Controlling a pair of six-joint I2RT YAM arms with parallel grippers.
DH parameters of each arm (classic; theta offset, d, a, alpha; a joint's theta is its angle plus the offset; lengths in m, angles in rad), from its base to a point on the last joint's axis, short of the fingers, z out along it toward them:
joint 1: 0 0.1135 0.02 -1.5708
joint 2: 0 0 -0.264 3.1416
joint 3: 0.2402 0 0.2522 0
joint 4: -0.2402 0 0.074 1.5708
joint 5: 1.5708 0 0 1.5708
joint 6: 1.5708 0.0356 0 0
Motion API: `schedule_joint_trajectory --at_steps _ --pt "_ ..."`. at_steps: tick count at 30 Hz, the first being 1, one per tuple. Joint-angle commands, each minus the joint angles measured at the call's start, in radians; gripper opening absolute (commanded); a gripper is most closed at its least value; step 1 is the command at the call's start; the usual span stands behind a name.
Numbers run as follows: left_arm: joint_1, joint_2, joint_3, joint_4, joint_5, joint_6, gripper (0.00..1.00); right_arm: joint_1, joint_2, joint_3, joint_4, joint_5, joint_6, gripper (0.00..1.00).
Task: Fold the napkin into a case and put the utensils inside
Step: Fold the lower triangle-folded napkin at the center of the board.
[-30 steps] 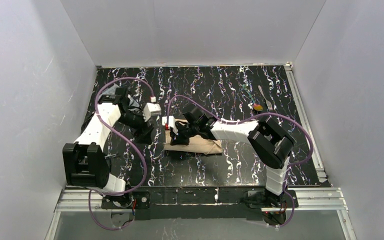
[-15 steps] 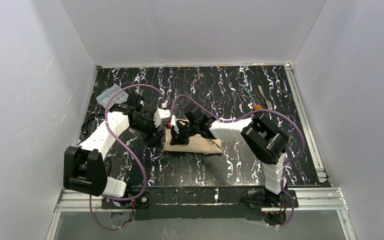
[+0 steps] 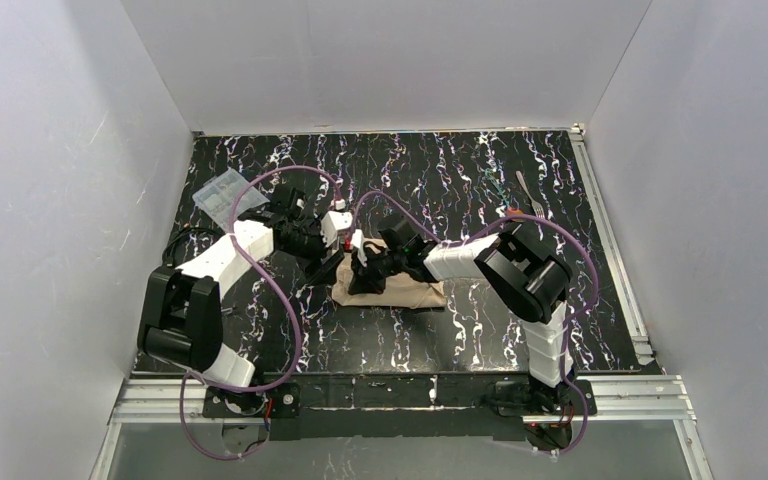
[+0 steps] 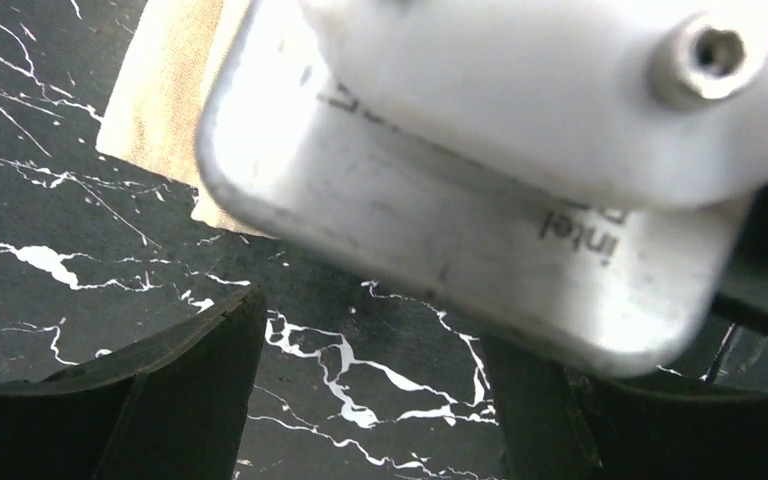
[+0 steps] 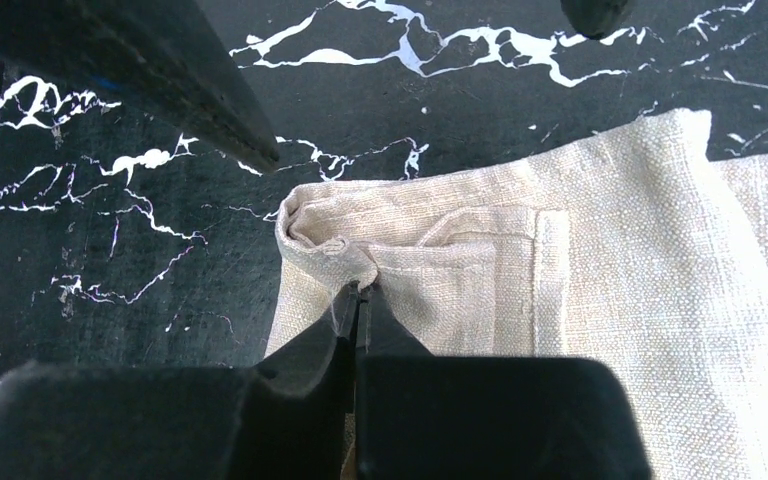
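The tan napkin [image 3: 405, 290] lies folded into a narrow layered strip at mid-table. In the right wrist view the napkin [image 5: 600, 270] puckers where my right gripper [image 5: 358, 295] is shut on a pinch of its top layer near the left end. My left gripper [image 4: 370, 400] is open just left of the cloth, over bare marble, with nothing between its fingers [image 4: 170, 390]. A corner of the napkin [image 4: 165, 90] shows beyond it. The fork [image 3: 532, 195] lies at the far right. An orange bit of the spoon [image 3: 513, 212] peeks out beside the right arm.
The right arm's silver wrist camera [image 4: 480, 200] hangs close over my left gripper and fills the top of the left wrist view. A clear plastic box [image 3: 222, 192] sits at the far left. White walls enclose the black marbled table [image 3: 440, 170].
The left arm swung right and in, bringing its open gripper beside the napkin's left end and under the right wrist. The right gripper kept its pinch, shifting slightly.
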State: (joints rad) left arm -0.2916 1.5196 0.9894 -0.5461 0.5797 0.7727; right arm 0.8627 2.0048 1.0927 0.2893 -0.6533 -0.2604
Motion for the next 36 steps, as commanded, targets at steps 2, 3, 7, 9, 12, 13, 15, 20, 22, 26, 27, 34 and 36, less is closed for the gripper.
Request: schedule_joint_trajectory --at_steps 2,3,7,9,12,13,15,20,22,26,27,34,36 --pt "-0.036 0.053 -0.008 0.063 -0.058 -0.042 0.74 0.008 -0.006 -0.034 0.136 0.019 0.094 0.08" --pt "-0.035 0.051 -0.008 0.064 -0.049 -0.050 0.74 0.007 -0.010 -0.040 0.159 0.016 0.111 0.09" --pt "-0.044 0.039 -0.021 0.068 -0.021 -0.069 0.75 0.006 0.000 -0.050 0.264 -0.005 0.186 0.11" --pt "-0.049 0.040 -0.033 0.076 -0.029 -0.075 0.75 0.006 0.015 -0.049 0.315 -0.015 0.221 0.11" --pt "-0.054 0.039 -0.059 0.113 -0.064 -0.078 0.75 0.005 0.028 -0.054 0.369 -0.018 0.254 0.11" --pt "-0.054 0.041 -0.065 0.124 -0.081 -0.078 0.75 0.005 0.031 -0.056 0.376 -0.015 0.254 0.11" --pt "-0.054 0.053 -0.070 0.142 -0.115 -0.079 0.75 0.000 0.030 -0.068 0.395 -0.010 0.285 0.11" --pt "-0.054 0.080 -0.083 0.154 -0.139 -0.070 0.74 -0.021 0.021 -0.114 0.464 0.013 0.326 0.11" --pt "-0.056 0.084 -0.090 0.163 -0.134 -0.073 0.74 -0.024 0.022 -0.125 0.497 0.021 0.346 0.12" --pt "-0.060 0.096 -0.076 0.155 -0.122 -0.090 0.74 -0.028 0.045 -0.150 0.604 0.031 0.417 0.13" --pt "-0.058 0.093 -0.074 0.147 -0.116 -0.091 0.74 -0.030 0.051 -0.159 0.630 0.033 0.433 0.13" --pt "0.026 0.005 -0.061 0.090 0.041 -0.142 0.74 -0.037 0.089 -0.216 0.808 0.041 0.541 0.14" --pt "0.025 -0.001 -0.069 0.079 0.066 -0.124 0.74 -0.040 0.098 -0.222 0.846 0.042 0.577 0.14"
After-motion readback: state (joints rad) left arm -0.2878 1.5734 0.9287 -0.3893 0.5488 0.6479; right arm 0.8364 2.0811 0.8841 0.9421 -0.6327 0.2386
